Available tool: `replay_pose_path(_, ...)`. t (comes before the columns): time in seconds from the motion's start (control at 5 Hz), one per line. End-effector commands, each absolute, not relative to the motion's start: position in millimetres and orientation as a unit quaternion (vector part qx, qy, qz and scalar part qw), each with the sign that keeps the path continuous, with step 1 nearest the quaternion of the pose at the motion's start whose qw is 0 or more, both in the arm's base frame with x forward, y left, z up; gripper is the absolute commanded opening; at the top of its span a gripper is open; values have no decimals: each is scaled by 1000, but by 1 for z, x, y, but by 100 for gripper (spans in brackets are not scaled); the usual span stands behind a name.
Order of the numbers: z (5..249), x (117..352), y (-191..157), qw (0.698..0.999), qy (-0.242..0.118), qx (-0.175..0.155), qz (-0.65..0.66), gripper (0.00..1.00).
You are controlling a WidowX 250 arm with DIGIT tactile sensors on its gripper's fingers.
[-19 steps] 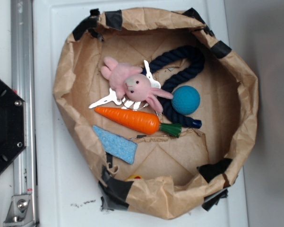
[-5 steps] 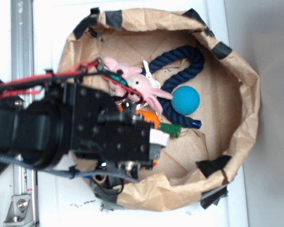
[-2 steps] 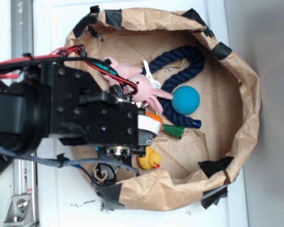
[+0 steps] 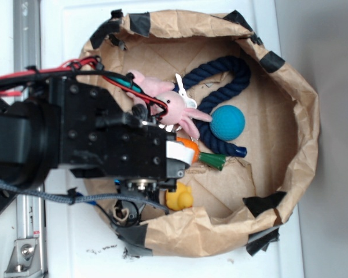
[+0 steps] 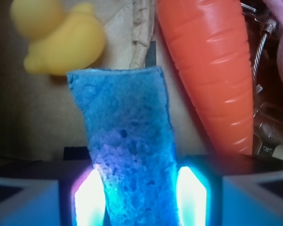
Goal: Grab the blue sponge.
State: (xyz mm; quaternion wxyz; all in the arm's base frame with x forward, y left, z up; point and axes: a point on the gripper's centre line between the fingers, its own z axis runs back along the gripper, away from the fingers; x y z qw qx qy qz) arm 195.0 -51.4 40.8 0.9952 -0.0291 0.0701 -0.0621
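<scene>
The blue sponge (image 5: 127, 141) fills the middle of the wrist view, a porous slab running away from me on the brown paper. My gripper (image 5: 140, 190) is shut on its near end; the glowing pads (image 5: 88, 195) press both sides and the sponge narrows between them. In the exterior view the black arm (image 4: 92, 139) covers the sponge and the jaws, at the lower left of the paper bag (image 4: 304, 116).
An orange carrot (image 5: 212, 70) lies just right of the sponge, its green tip (image 4: 211, 160) poking out past the arm. A yellow duck (image 5: 61, 40) sits beyond the sponge's far end. A pink bunny (image 4: 171, 104), teal ball (image 4: 227, 122) and navy rope (image 4: 220, 81) lie further in.
The arm came in over the sponge's spot and shifted up-left over the last second, uncovering the yellow duck. Since 0.4 s ago the duck has turned and the arm has barely moved.
</scene>
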Motion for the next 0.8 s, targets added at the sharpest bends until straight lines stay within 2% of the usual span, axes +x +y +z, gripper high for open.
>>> replay_pose_path(0.0,145,234,-9,997,-67,10,20,0)
replay_pose_path(0.2,197,242,-5,996,-72,34,39,0)
replay_pose_path(0.4,200,251,-16,996,-59,61,39,0)
replay_pose_path(0.6,195,253,-21,996,-50,54,44,0)
